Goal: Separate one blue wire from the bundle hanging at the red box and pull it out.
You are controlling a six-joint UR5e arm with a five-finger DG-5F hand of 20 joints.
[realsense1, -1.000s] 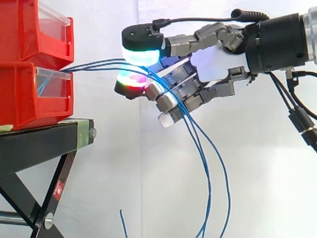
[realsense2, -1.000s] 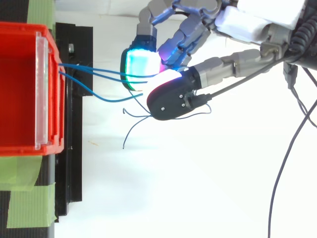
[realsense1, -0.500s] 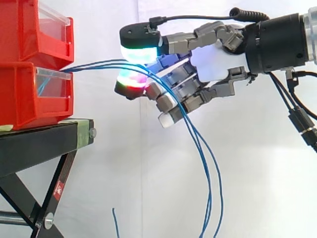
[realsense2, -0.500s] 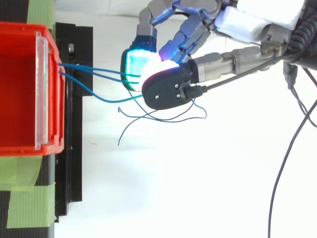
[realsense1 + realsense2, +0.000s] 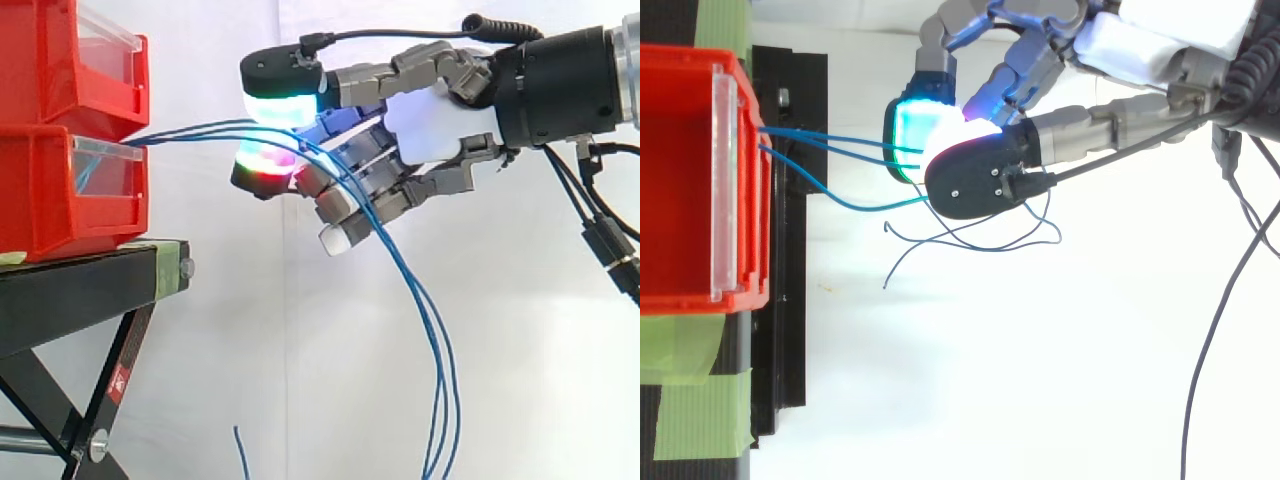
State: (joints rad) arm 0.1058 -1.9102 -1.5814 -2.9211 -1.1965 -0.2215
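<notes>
The hand (image 5: pixel 440 125) comes in from the right with its fingers curled. Two of its glowing pads (image 5: pixel 285 105), one above the other, close on the blue wires (image 5: pixel 200 130) that pass between them; the remaining fingers are bent underneath, beside the wires. From above, two wires run into the cyan pad and a third reaches the dark back of the fingertip next to it. Behind the pinch the wires drop in long loops past the lower edge of the side view, and one loose end (image 5: pixel 240 450) curls up near the bottom.

Leftward the wires stretch almost level to the lower red bin (image 5: pixel 60 190) and enter at its clear front plate (image 5: pixel 105 150); a stretch of blue shows through the plate. From above, the bin's floor (image 5: pixel 680 180) looks bare. An upper red bin (image 5: pixel 50 60) is stacked on it. Both sit on the black stand (image 5: pixel 70 290), which carries strips of green tape (image 5: pixel 690 400). The white curtain (image 5: pixel 250 330) hangs behind.
</notes>
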